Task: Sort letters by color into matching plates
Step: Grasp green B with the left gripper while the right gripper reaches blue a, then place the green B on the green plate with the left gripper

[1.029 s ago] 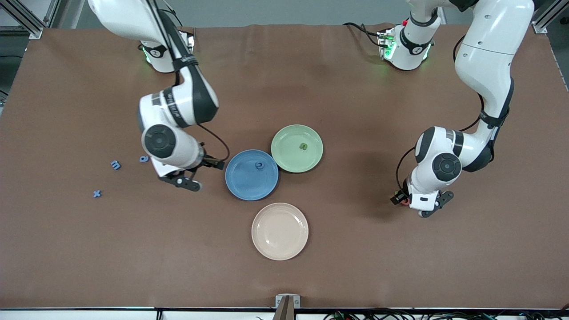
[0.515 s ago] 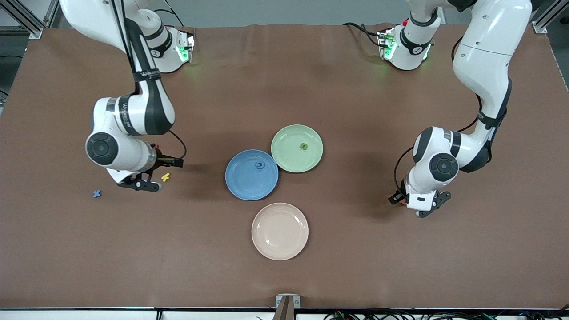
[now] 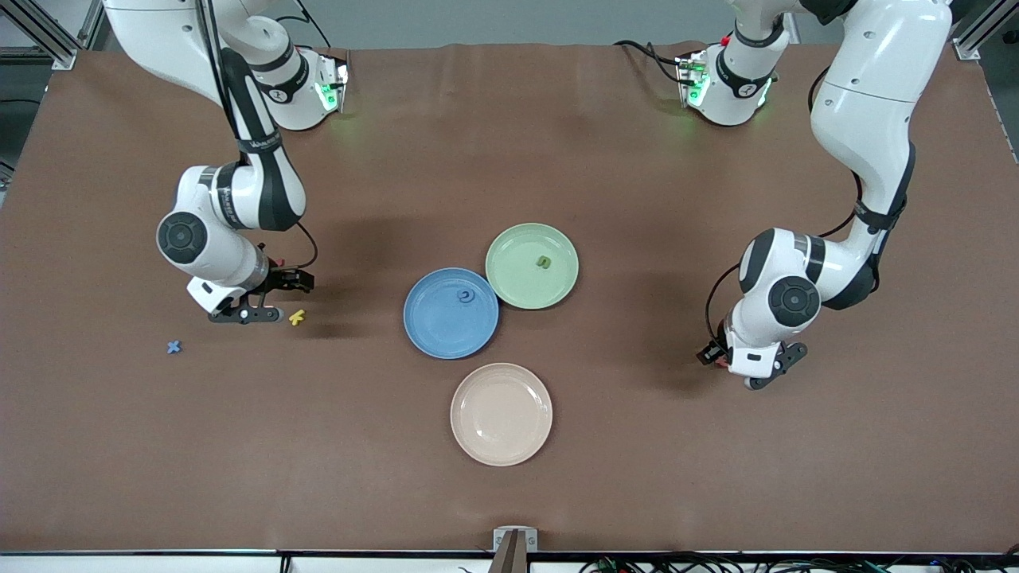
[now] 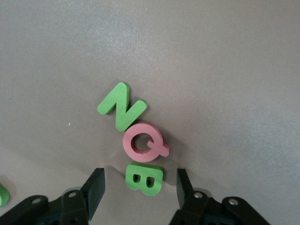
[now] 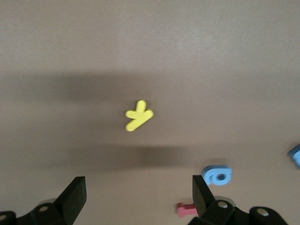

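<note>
Right hand [image 3: 271, 298]: swung away from blue plate [image 3: 450, 313] to the right arm's end of the worktop, jaws wide, empty, over yellow letter [image 3: 297, 317]; blue letter [image 5: 216, 175] near

Left hand [image 4: 138, 190]: narrowing astride green B [image 4: 144, 178]; pink Q [image 4: 144, 143] touches it, may drag

Green plate [image 3: 532, 265]: one letter in

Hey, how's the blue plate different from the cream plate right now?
The blue plate holds one small blue letter; the cream plate holds nothing. The blue plate sits beside the green plate, their rims meeting or nearly so, while the cream plate stands apart from both, nearer the front camera. They differ in color, deep blue against pale cream. Both are round, shallow and look the same size.
</note>
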Available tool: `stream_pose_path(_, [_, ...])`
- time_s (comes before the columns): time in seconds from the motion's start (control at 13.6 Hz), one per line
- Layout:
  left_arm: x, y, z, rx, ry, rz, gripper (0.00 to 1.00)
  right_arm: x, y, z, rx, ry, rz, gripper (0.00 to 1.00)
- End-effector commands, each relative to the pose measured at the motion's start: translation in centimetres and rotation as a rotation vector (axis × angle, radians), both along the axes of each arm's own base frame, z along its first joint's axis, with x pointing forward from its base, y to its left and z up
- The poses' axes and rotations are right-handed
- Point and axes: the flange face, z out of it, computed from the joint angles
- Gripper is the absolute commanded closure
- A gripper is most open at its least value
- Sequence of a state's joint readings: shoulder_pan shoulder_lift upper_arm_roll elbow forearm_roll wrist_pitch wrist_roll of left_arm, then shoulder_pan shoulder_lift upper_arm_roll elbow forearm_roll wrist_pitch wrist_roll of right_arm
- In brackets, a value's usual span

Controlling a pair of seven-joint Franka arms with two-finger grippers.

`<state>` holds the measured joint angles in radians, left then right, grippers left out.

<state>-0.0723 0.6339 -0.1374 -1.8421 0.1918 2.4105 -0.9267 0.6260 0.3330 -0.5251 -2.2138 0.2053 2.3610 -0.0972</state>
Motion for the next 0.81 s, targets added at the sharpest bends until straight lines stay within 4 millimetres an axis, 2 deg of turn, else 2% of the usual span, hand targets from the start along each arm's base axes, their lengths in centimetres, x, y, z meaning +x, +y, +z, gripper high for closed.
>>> stream_pose_path(0.0, [0.3, 0.1, -0.5, 0.013, 0.009, -0.013, 0.35, -0.4, -4.1, 1.2, 0.032, -0.017, 0.06, 0.0])
stream_pose_path(0.07, [0.3, 0.1, -0.4, 0.013, 0.008, -0.013, 0.41, -0.6, -4.8, 0.9, 0.033, -0.016, 0.065, 0.0])
stream_pose_path(0.29, [0.6, 0.0, 0.1, 0.012, -0.003, -0.012, 0.84, -1.6, -7.2, -0.2, 0.032, -0.014, 0.059, 0.0])
stream_pose_path(0.37, [0.8, -0.2, 0.7, 0.011, -0.012, -0.012, 0.96, -1.9, -8.4, -0.5, 0.03, -0.019, 0.051, 0.0])
stream_pose_path(0.59, [0.7, -1.1, 2.3, 0.007, -0.026, -0.017, 0.99, -2.8, -9.9, -1.3, 0.029, -0.012, 0.037, 0.0])
stream_pose_path(0.66, [0.4, -1.8, 3.1, 0.01, -0.01, -0.025, 0.99, -2.9, -10.0, -1.5, 0.029, -0.011, 0.034, 0.02])
stream_pose_path(0.74, [-0.1, -3.4, 4.1, 0.001, 0.004, -0.041, 0.99, -2.9, -10.0, -1.7, 0.028, -0.011, 0.032, 0.03])
